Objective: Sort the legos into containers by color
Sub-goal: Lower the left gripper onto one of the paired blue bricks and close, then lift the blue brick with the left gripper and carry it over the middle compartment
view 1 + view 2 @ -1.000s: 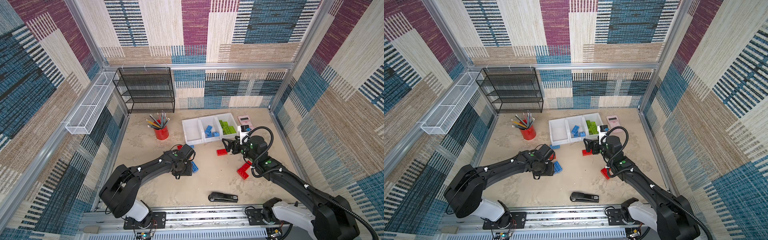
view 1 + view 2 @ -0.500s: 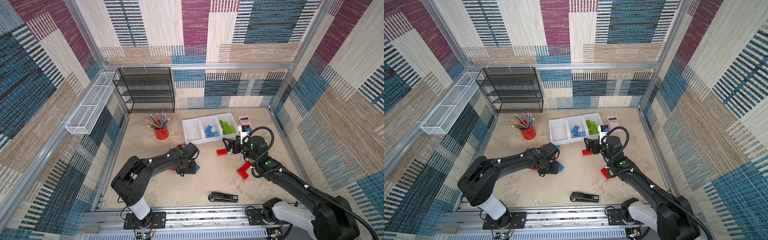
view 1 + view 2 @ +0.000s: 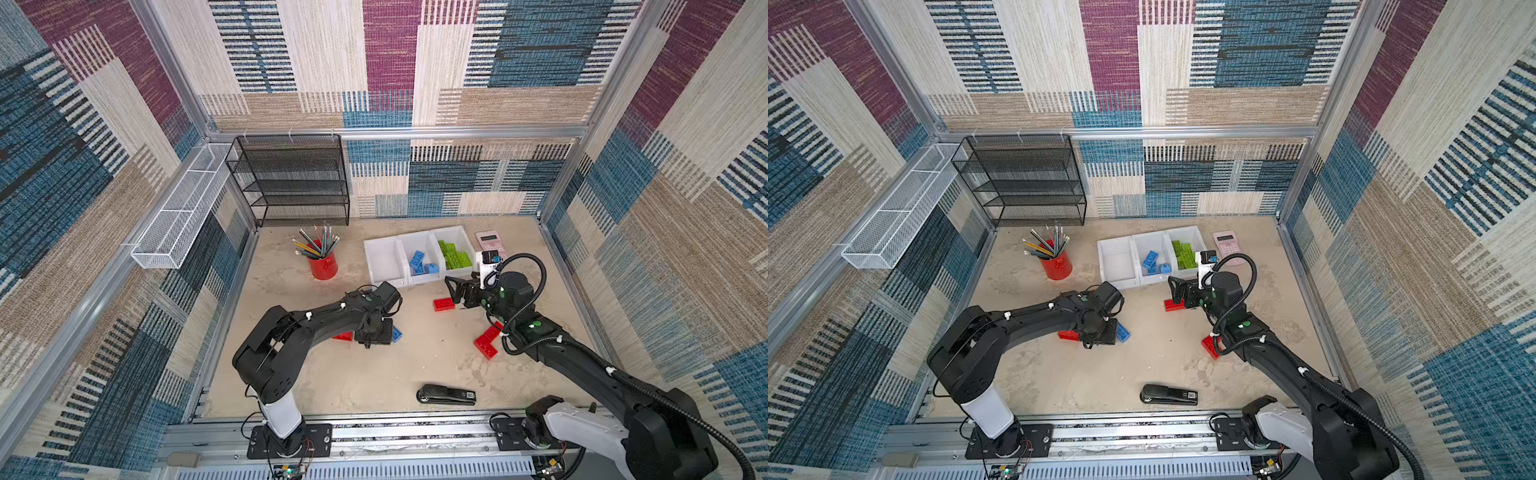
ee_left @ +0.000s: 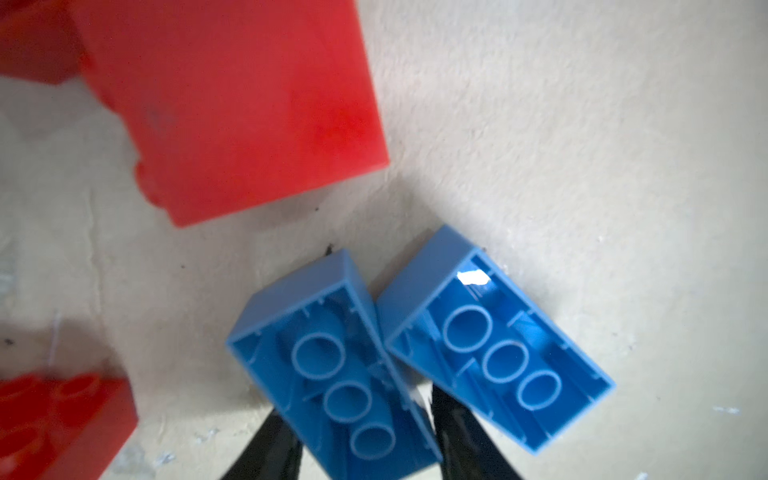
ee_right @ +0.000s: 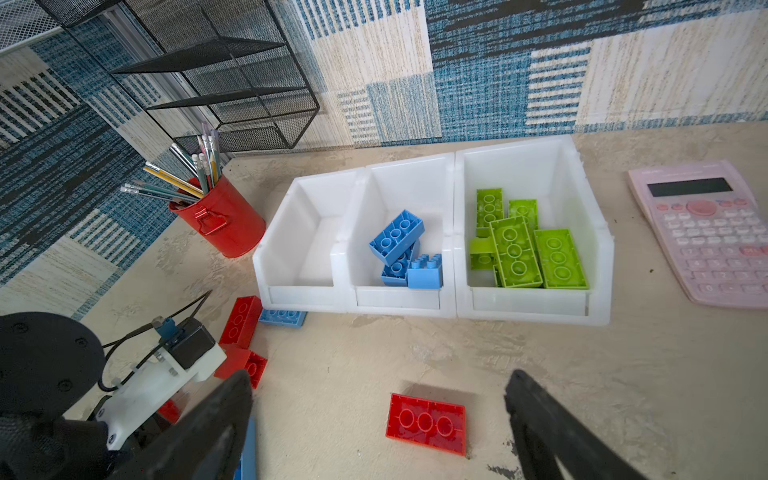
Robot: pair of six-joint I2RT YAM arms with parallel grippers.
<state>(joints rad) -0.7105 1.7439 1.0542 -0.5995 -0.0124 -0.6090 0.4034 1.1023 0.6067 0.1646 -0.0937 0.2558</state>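
The left gripper (image 4: 357, 415) stands half closed, its fingers (image 4: 266, 449) on either side of an upturned blue brick (image 4: 332, 361). They cross its short width a little askew, and I cannot tell whether the pinch is made. A second blue brick (image 4: 494, 353) lies touching the first, with one finger wedged between them. In both top views only one blue brick (image 3: 397, 333) shows, at 3 o'clock of that gripper, and a red brick (image 3: 343, 336) at 9 o'clock. The bins (image 3: 380, 240) lie at 1 o'clock from it: the left one is empty, the middle one holds blue (image 5: 397, 237) and the right one green (image 5: 523, 253). So the lift likely ends in the middle bin. The right gripper (image 5: 378, 380) gapes wide and holds nothing. It hovers just over a lone red brick (image 5: 426, 424), which lies at 7 o'clock of it in a top view (image 3: 444, 304). That brick's long axis runs across the jaw gap, so closing would catch its short ends. The right arm is the nearer to the bins. No writing is legible on the calculator (image 5: 706, 232) or the stapler (image 3: 446, 394).
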